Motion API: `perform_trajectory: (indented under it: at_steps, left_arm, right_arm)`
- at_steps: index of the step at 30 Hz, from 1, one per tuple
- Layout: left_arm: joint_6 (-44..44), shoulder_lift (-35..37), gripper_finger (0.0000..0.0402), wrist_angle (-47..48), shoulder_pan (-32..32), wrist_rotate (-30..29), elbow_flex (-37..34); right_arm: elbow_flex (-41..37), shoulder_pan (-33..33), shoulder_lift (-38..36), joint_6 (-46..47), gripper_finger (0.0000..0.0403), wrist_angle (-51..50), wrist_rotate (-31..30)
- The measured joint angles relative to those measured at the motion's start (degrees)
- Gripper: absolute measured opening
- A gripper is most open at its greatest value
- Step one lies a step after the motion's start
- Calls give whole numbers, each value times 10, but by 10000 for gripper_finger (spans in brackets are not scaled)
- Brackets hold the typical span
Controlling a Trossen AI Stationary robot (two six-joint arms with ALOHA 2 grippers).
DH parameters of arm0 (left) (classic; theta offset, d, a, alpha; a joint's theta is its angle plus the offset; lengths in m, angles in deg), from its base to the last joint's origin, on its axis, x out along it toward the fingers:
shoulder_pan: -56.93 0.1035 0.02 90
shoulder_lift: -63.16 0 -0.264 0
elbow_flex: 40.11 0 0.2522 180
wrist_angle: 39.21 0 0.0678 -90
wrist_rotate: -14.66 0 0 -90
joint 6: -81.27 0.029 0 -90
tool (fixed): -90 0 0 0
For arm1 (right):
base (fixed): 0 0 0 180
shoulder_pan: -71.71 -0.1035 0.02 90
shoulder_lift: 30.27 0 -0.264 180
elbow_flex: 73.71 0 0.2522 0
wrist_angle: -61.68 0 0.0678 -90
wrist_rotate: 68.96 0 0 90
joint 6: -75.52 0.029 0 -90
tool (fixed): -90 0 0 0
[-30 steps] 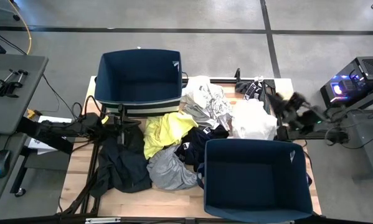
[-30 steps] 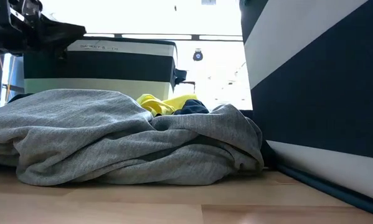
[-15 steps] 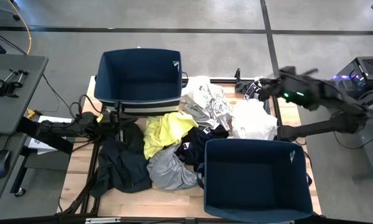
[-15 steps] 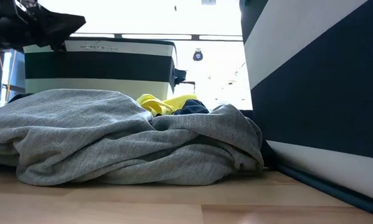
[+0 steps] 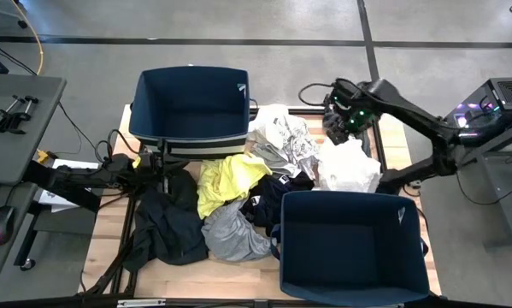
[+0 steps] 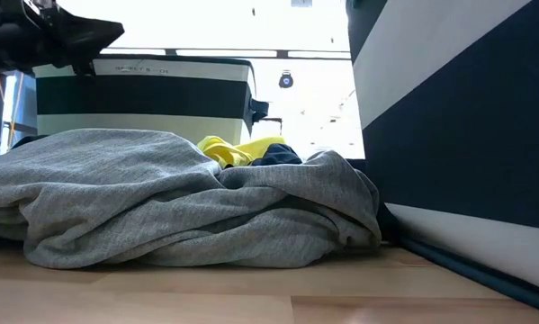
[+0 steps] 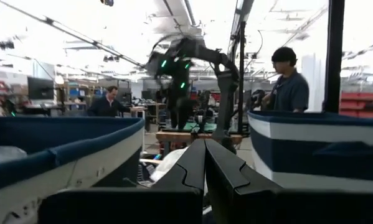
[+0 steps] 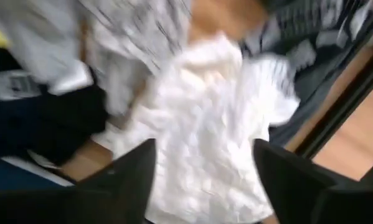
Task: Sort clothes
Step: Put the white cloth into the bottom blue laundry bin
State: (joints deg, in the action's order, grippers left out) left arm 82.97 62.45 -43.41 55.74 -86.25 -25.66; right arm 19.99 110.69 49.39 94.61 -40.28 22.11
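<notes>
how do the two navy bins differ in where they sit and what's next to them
The far bin stands at the table's far left corner; the near bin stands at its near right corner. The yellow garment lies just in front of the far bin, while the grey garment lies left of the near bin. Both are boxy, navy, open-topped and look empty.

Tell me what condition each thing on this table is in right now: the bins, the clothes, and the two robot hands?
Far bin: upright, nothing inside.
Near bin: upright, nothing inside.
White garment: crumpled on the table, not held.
Yellow garment: crumpled in the pile.
Grey garment: bunched beside the near bin.
Black garment: heaped at the left.
Right end effector: open, above the white garment.
Left end effector: shut, holding nothing.
</notes>
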Motion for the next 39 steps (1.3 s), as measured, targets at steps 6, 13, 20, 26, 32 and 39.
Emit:
perform_trajectory:
  at_steps: [6, 13, 20, 26, 32, 39]
  left_arm:
    - [-47, 0, 1, 1, 0, 0, 0]
    - [-62, 0, 1, 1, 0, 0, 0]
    - [-61, 0, 1, 1, 0, 0, 0]
    - [-61, 0, 1, 1, 0, -2, 0]
    - [-80, 0, 1, 0, 0, -2, 0]
    - [-96, 0, 1, 1, 0, 0, 0]
  right_arm:
    - [-164, 33, -3, 6, 352, 46, 25]
    - [-332, 34, -6, 70, 338, 238, -12]
    - [-430, 30, -10, 116, 273, 400, -13]
    - [-443, 29, -12, 87, 151, 442, -28]
    - [-395, 28, -49, 70, 27, 408, -78]
    - [-202, -14, -164, 141, 32, 260, -149]
